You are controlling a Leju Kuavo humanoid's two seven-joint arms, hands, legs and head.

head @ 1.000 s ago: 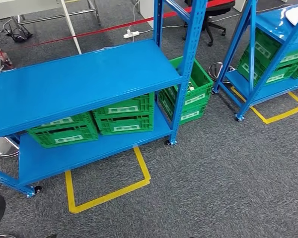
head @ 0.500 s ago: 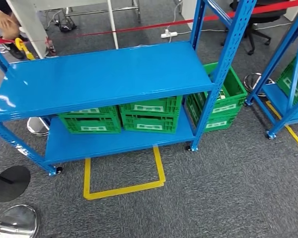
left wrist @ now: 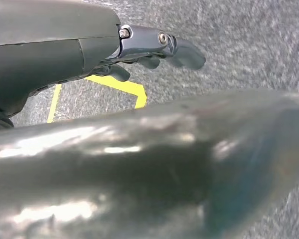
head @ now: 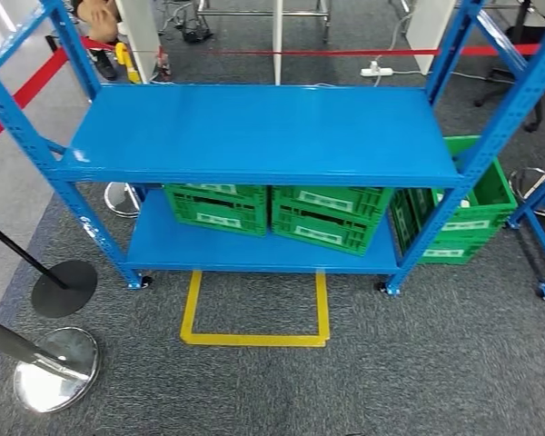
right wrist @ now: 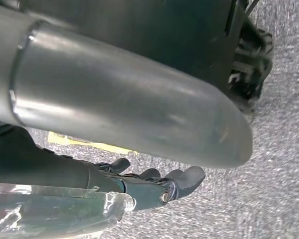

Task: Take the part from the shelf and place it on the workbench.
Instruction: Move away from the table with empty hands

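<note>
Head view faced a blue shelf (head: 256,136) standing behind a yellow floor square (head: 254,320); green crates (head: 276,211) sat on its lower board, more crates beside its right post. The part could not be made out, probably inside a crate. Left hand (left wrist: 148,52) and right hand (right wrist: 155,186) hung over carpet, fingers loosely apart, holding nothing, neither nearer. Open floor lay ahead; stanchion bases (head: 57,368) stood left.

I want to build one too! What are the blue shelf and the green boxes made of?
The blue shelf looks like painted metal: smooth, glossy, with punched holes in its posts. The green boxes look like molded plastic, with ribbed, slotted sides.
</note>
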